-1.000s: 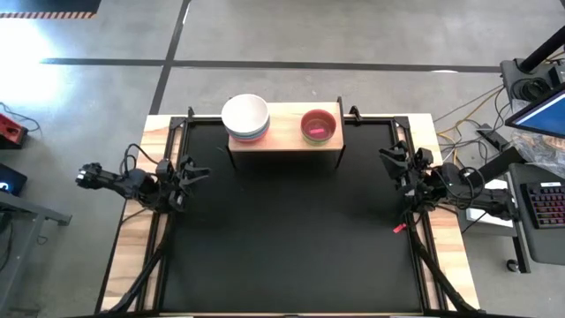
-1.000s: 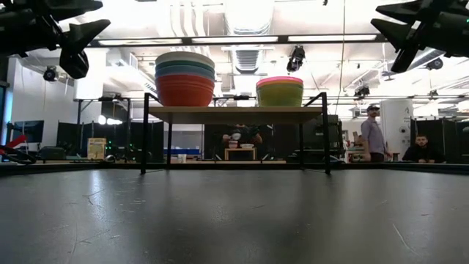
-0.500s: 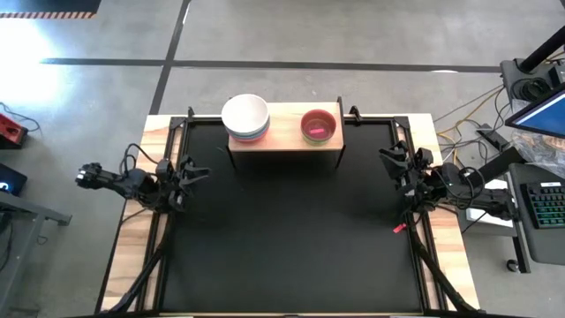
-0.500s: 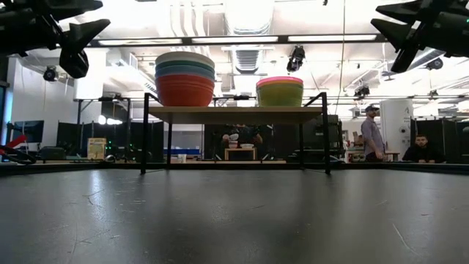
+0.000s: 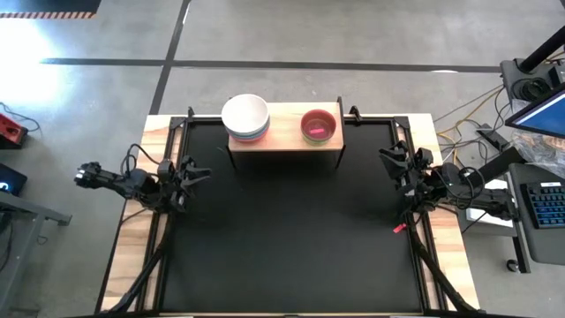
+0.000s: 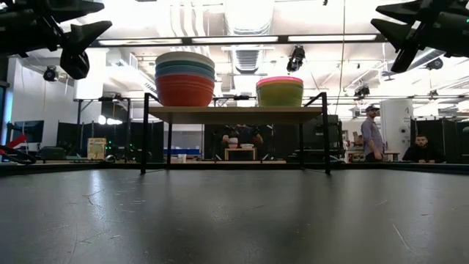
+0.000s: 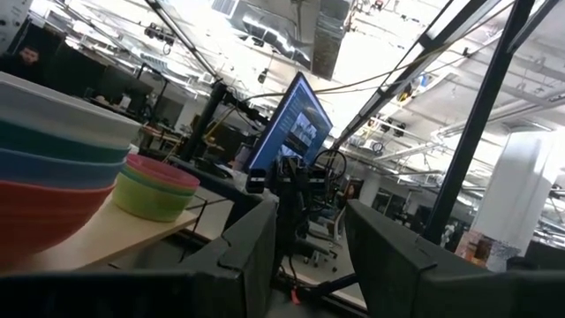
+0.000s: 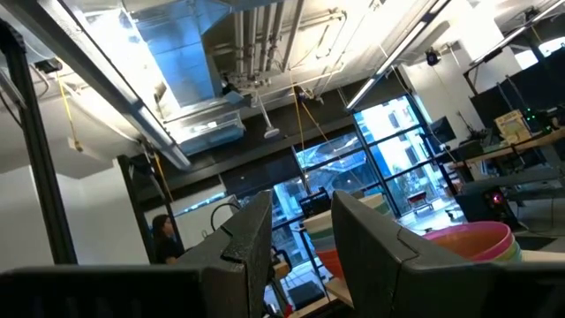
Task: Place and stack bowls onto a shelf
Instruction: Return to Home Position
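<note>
The shelf (image 5: 284,139) stands at the table's far edge on thin black legs. On its left part rests a stack of larger bowls (image 6: 185,79), red at the bottom and white on top (image 5: 244,115). On its right part rests a stack of smaller bowls (image 6: 279,92), pink on top (image 5: 318,125). My left gripper (image 5: 196,171) hangs open above the table's left edge, away from the shelf, with nothing between its fingers (image 7: 309,252). My right gripper (image 5: 388,162) hangs open above the right edge, also with nothing in it (image 8: 300,243). Both point slightly upward.
The black tabletop (image 5: 282,238) stretches bare from the shelf to the near edge. A small red object (image 5: 399,228) lies by the right rail. A keyboard and monitor (image 5: 543,190) stand right of the table. People (image 6: 374,132) show in the room behind.
</note>
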You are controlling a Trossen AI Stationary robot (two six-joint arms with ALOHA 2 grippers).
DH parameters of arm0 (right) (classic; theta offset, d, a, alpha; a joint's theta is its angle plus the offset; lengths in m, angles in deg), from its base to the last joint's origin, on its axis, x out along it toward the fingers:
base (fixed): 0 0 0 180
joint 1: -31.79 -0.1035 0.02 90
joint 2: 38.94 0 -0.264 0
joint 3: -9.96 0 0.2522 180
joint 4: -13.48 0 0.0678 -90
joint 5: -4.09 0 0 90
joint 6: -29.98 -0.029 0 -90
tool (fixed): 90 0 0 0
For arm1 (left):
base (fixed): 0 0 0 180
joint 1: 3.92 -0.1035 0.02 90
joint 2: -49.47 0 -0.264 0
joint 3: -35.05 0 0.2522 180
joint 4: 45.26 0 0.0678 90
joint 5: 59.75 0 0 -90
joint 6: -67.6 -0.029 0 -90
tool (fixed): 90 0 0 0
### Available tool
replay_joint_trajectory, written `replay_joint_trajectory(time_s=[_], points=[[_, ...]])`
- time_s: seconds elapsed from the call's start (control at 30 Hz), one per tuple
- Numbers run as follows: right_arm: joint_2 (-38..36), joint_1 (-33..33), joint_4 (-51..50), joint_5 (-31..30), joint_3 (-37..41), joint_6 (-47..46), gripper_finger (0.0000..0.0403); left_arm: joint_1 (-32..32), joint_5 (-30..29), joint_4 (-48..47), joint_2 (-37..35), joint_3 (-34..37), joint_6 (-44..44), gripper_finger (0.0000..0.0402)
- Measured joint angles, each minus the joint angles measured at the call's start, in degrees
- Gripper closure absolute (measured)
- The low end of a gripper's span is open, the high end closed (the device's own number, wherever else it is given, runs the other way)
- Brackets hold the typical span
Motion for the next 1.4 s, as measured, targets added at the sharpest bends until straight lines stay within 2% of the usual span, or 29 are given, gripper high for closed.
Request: replay_joint_trajectory(time_s=[0.53,1.4], points=[[3.42,0.00,0.07,0.00,0.00,0.00,0.0294,0.00,0.00,-0.02,0.35,-0.05,0.00,0.0279],[3.46,0.00,0.02,-0.01,0.00,0.00,0.0294,-0.01,0.00,-0.02,0.44,-0.07,0.01,0.0279]])
